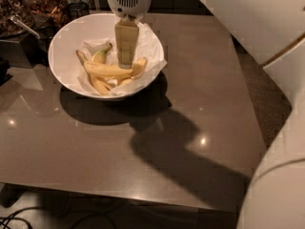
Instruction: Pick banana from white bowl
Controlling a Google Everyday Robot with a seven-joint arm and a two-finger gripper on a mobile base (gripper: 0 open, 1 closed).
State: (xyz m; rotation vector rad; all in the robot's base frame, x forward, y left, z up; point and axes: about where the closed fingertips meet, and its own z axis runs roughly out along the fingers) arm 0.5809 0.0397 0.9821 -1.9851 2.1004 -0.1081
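Note:
The white bowl [61,38] stands at the back left of the brown table, lined with crumpled white paper. The banana [110,70], long and yellow, lies across the bowl's middle. A shorter greenish-tipped banana [101,55] lies behind it and another short one [98,84] in front. My gripper [126,62] hangs straight down from its white wrist over the bowl. In the view its tip overlaps the banana's upper edge, near the right half. How high it is and whether it touches the banana is not clear.
Dark containers with snacks [43,4] and a metal scoop handle [22,26] stand behind and left of the bowl. My white arm [281,180] fills the right edge of the view. The table's front edge [128,197] runs along the bottom, with cables below.

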